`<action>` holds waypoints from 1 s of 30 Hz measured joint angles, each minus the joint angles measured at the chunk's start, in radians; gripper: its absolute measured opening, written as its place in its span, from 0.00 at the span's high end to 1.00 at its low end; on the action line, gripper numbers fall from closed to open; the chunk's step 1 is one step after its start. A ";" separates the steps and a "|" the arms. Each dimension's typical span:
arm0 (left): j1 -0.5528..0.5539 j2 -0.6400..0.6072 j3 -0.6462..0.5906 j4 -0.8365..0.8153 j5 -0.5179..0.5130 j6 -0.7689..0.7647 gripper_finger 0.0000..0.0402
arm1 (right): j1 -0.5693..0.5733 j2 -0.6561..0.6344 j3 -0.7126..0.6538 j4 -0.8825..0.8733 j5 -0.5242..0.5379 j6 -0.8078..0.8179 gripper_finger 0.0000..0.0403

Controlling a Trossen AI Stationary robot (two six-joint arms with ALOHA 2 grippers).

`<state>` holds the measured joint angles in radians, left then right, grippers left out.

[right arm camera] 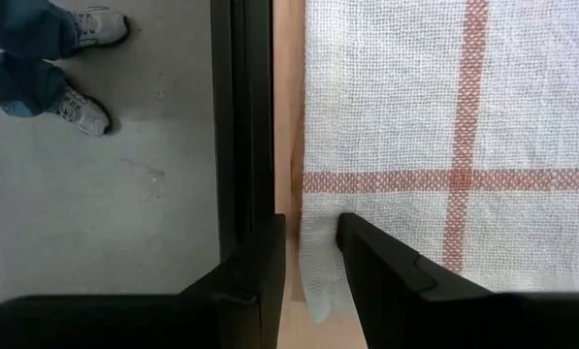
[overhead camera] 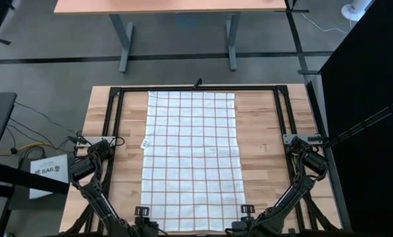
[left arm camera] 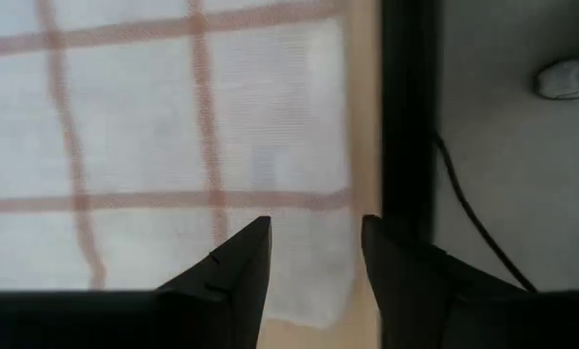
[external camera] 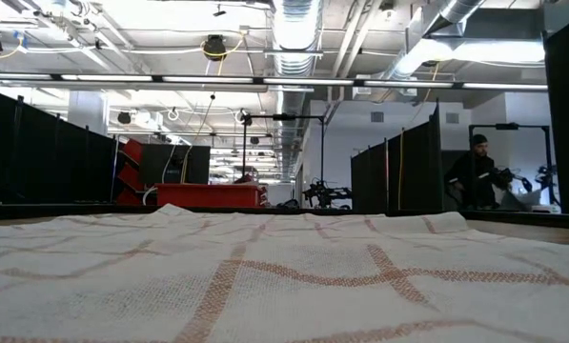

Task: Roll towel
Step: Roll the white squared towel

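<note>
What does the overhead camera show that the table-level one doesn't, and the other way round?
Only the high view shows the whole towel spread flat on the wooden table, its small tag at one edge, and both arms, the left pincer and right pincer at the towel's near corners. Only the low view shows the room behind: ceiling pipes, dark partitions and a person standing far off. Both show the checked towel lying unrolled.
</note>
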<state>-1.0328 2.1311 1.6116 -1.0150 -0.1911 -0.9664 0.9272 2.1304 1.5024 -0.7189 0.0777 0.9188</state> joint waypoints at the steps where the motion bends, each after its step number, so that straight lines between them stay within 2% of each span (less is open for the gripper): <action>1: 0.001 0.000 -0.005 0.011 -0.001 0.001 0.63 | 0.000 0.000 0.000 0.000 0.000 0.000 0.77; 6: 0.003 -0.001 -0.050 0.071 0.011 -0.007 0.63 | 0.000 0.000 0.000 -0.001 0.000 0.000 0.77; 17: 0.003 -0.001 -0.059 0.094 0.013 -0.008 0.64 | 0.000 0.000 0.000 -0.002 0.000 -0.003 0.77; 26: 0.003 -0.004 -0.076 0.122 0.023 -0.026 0.75 | 0.000 0.000 -0.001 -0.002 0.000 -0.002 0.77; 30: 0.013 -0.004 -0.076 0.122 0.032 -0.039 0.82 | 0.000 0.000 -0.001 -0.005 0.000 -0.002 0.80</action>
<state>-1.0197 2.1269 1.5356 -0.8926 -0.1587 -1.0055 0.9272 2.1304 1.5017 -0.7240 0.0772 0.9165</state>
